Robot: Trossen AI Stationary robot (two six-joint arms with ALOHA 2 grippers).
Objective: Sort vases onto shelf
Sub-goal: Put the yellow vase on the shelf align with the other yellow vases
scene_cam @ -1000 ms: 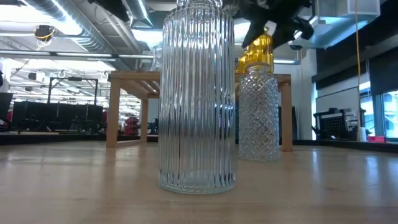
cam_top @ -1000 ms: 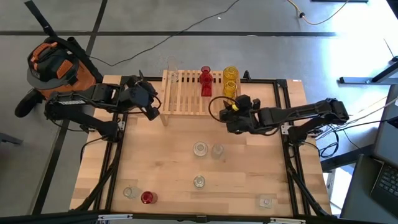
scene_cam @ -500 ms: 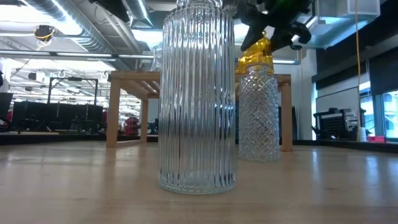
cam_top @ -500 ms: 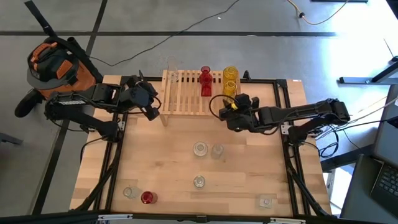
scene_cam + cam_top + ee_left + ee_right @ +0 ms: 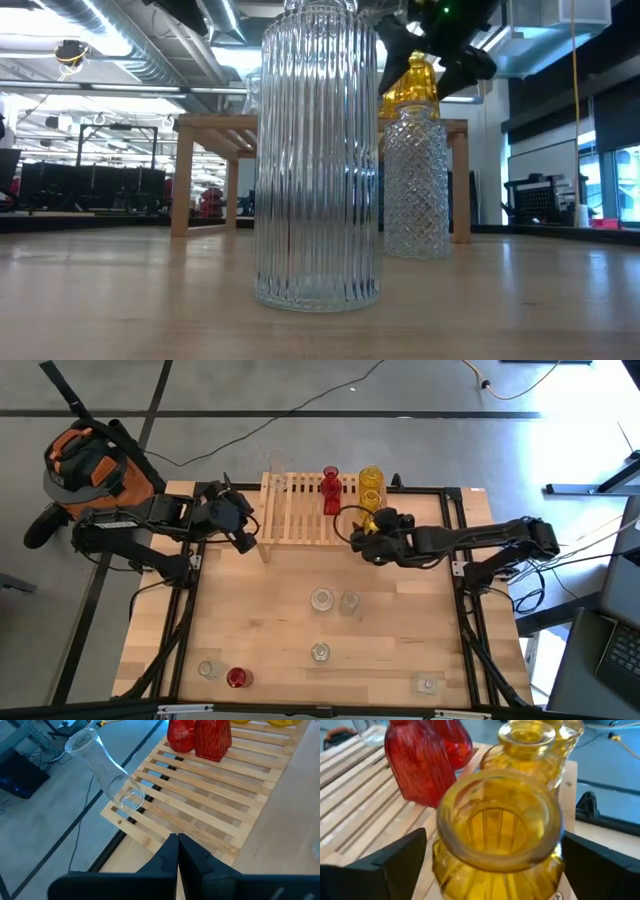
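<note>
My shelf [image 5: 300, 512] is filling up, and my right gripper [image 5: 490, 855] stands wide around the yellow vase [image 5: 497, 832] at its near edge; nudging it while I pull away could topple it into its yellow neighbours [image 5: 530, 755]. The overhead hides that gap; my wrist view shows it, while my left gripper [image 5: 177, 851] waits, pinched closed on nothing.

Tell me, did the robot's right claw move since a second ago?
Yes. In the high view the right gripper has slid closer to the shelf, toward the yellow vases, and its fingers now stand open around one yellow vase.

Orange-grey backpack [image 5: 88, 463] on floor; yellow cable [image 5: 520, 388] — beyond table.
</note>
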